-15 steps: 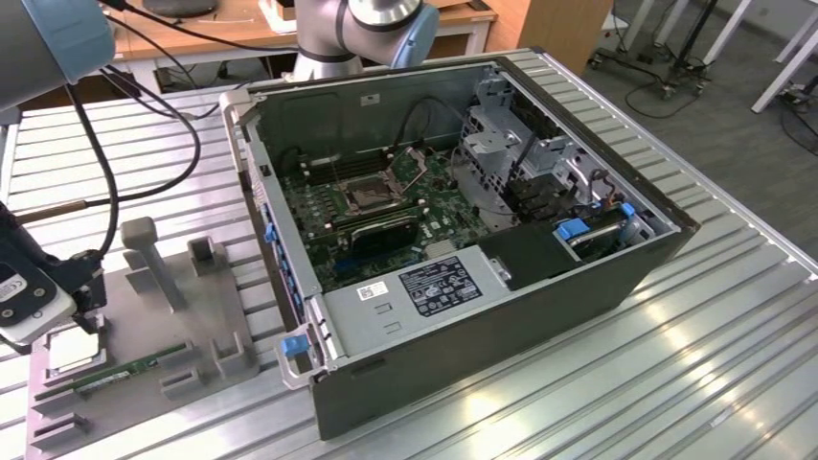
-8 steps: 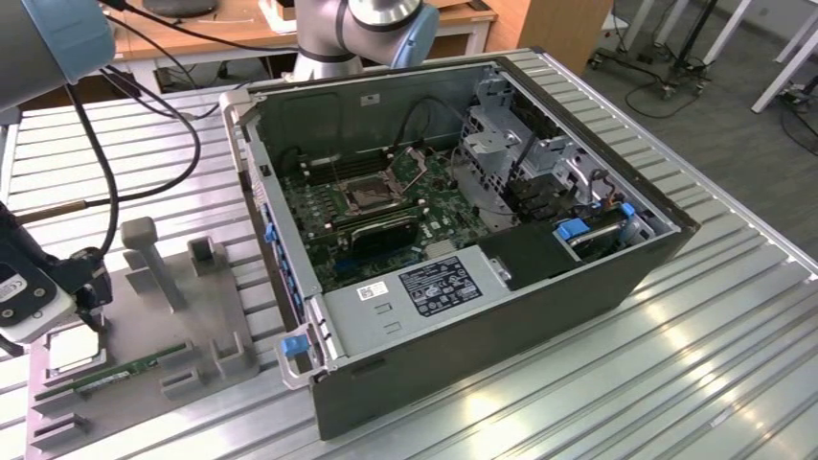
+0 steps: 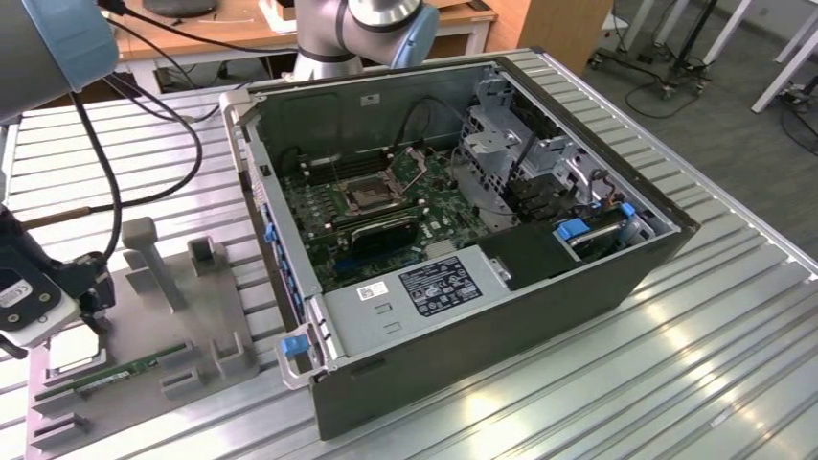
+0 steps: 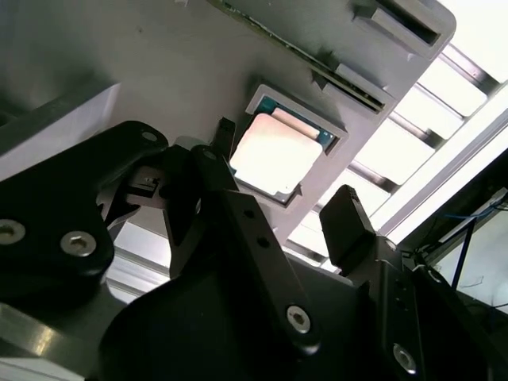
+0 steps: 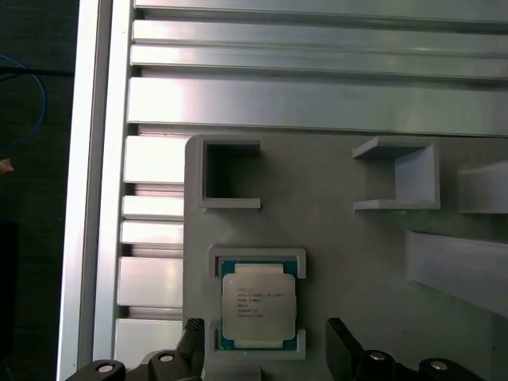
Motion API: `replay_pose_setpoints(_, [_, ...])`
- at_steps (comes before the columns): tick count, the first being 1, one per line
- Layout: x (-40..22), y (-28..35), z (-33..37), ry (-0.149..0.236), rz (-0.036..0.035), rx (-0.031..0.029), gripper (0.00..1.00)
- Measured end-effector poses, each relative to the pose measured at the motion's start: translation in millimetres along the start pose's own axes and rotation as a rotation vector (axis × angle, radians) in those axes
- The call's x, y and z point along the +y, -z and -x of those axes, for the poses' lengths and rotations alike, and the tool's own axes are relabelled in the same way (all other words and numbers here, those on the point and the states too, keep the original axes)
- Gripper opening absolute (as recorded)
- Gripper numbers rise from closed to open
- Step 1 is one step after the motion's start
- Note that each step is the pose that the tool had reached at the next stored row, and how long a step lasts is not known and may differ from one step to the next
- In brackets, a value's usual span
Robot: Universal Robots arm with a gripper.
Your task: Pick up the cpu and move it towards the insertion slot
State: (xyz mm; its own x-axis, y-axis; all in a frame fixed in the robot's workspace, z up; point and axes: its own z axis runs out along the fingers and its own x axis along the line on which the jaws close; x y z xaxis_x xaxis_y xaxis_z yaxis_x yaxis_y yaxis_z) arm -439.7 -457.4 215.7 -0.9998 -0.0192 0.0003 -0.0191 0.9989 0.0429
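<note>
While the cpu (image 5: 258, 305) lies flat in its square recess of the grey holder (image 5: 341, 238) on the slatted desk (image 5: 278, 103), the pincer (image 5: 265, 327) hangs over it, spread wide, its 2 black fingers (image 5: 341, 337) flanking the cpu, neither touching it. Well apart, in the exterior view, the insertion slot (image 3: 367, 195) sits on the green board (image 3: 442, 206) inside the open computer case (image 3: 614, 278).

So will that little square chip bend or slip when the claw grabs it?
Probably stiff: the cpu is a flat plate with a metal top. Likely light, being thin. Its smooth top may be slippery.
</note>
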Motion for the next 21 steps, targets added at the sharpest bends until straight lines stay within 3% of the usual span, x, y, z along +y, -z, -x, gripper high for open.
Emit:
replay_pose_setpoints(9, [-0.4,-8.6,0.0,0.0,-0.0001,0.0001,0.71])
replay_pose_setpoints(21, [-0.4,-10.4,0.0,0.0,0.0003,-0.0004,0.71])
